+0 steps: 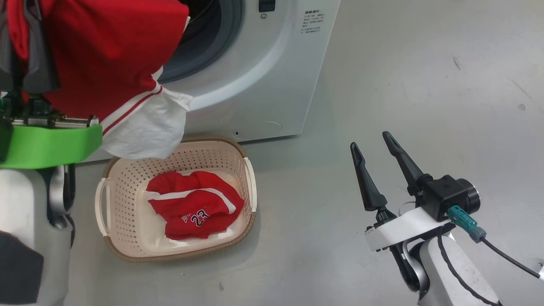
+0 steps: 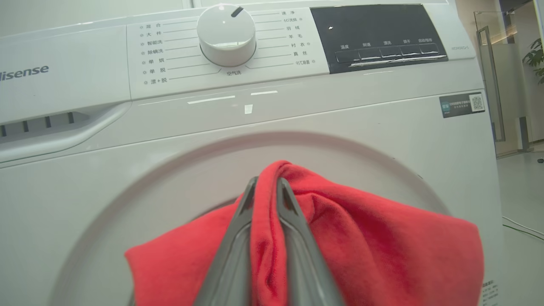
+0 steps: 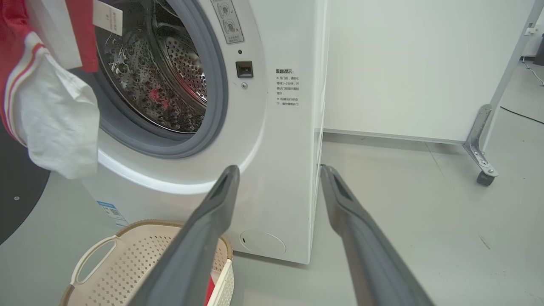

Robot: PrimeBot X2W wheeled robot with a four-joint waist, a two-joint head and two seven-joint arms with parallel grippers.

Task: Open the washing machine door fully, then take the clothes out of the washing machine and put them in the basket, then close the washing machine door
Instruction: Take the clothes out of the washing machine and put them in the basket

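Left gripper (image 2: 267, 183), centre bottom of the left wrist view: fingers clamped on a fold of a red garment (image 2: 361, 238). The cloth is pinched between the tips and drapes down both sides.

In the head view this garment hangs at upper left. Its white hem is just above the far-left corner of the basket (image 1: 178, 256), not touching it.

Right gripper (image 1: 369, 140), lower right: fingers spread with nothing between them, well apart from basket and cloth.

The basket sits on the grey floor (image 1: 382, 63), lower centre-left, close against the washing machine (image 1: 263, 76). A second red garment marked "23" (image 1: 195, 208) lies inside it.

Beyond, the machine's round opening is partly covered by the hanging garment. The steel drum (image 3: 170, 76) shows a red patch; cloth or reflection, cannot tell.
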